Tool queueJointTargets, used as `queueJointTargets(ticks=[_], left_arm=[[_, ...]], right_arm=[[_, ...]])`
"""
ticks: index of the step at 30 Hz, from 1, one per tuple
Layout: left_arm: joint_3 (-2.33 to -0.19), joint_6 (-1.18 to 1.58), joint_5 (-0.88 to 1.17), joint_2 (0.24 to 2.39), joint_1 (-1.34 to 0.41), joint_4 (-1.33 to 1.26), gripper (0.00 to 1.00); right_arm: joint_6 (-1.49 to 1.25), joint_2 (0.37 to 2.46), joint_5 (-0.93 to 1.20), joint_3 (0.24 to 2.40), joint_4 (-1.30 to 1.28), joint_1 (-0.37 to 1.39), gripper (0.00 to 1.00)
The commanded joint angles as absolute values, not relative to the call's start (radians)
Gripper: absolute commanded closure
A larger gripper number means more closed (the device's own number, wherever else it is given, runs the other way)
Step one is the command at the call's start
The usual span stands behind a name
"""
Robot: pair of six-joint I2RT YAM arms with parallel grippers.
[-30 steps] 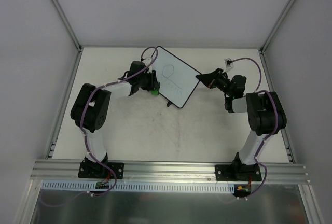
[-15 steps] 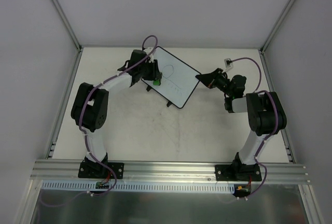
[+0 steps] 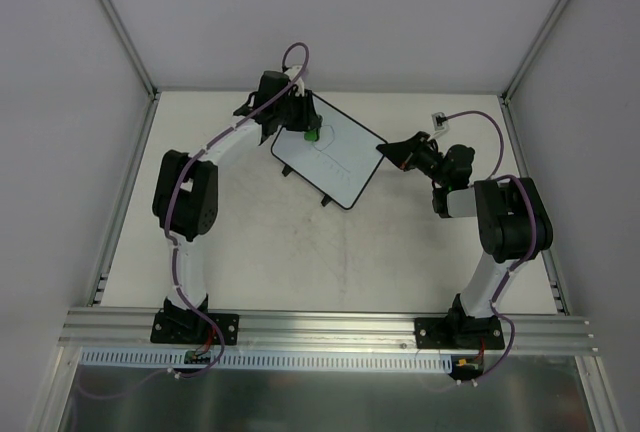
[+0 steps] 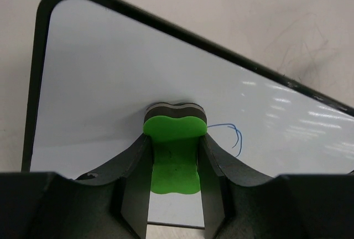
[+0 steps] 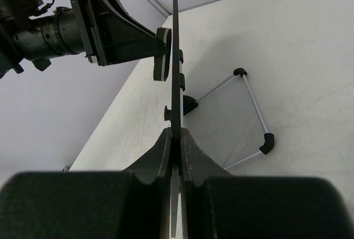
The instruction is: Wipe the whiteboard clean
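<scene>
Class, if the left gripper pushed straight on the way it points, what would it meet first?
The whiteboard. The eraser held in the left gripper looks pressed flat against its face, so nothing else lies between.

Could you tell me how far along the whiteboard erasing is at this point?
Done: the right gripper clamps the whiteboard by its edge, and the left gripper grips the green eraser. In hand: the eraser is pressed on the board near its far corner. Left: a blue pen stroke shows beside the eraser and faint lines cross the middle in the top view, so most wiping remains.
</scene>
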State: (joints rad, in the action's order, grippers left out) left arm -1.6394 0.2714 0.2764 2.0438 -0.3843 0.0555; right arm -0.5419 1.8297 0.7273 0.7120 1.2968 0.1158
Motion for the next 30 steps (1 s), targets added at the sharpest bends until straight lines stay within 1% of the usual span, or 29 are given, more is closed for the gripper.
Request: queueJointTargets(ticks=[1, 6, 18, 30], left_arm=[[-1.724, 0.245, 0.304, 2.065, -0.376, 0.081, 1.00], [-1.718, 0.249, 0.316, 2.079, -0.377, 0.089, 1.00], [-1.571, 0.255, 0.301, 2.051, -0.402, 0.074, 1.00], [-1.231, 0.318, 0.298, 1.956, -0.442, -0.138, 1.00]], right_arm=[[-0.503, 1.779, 0.796, 0.704, 1.532, 0.140, 0.99], [-0.503, 1.778, 0.796, 0.706, 1.532, 0.140, 1.00], [-0.503, 1.776, 0.799, 0.706, 1.532, 0.140, 1.00], [-0.502, 1.778, 0.802, 0.706, 1.532, 0.141, 0.99]])
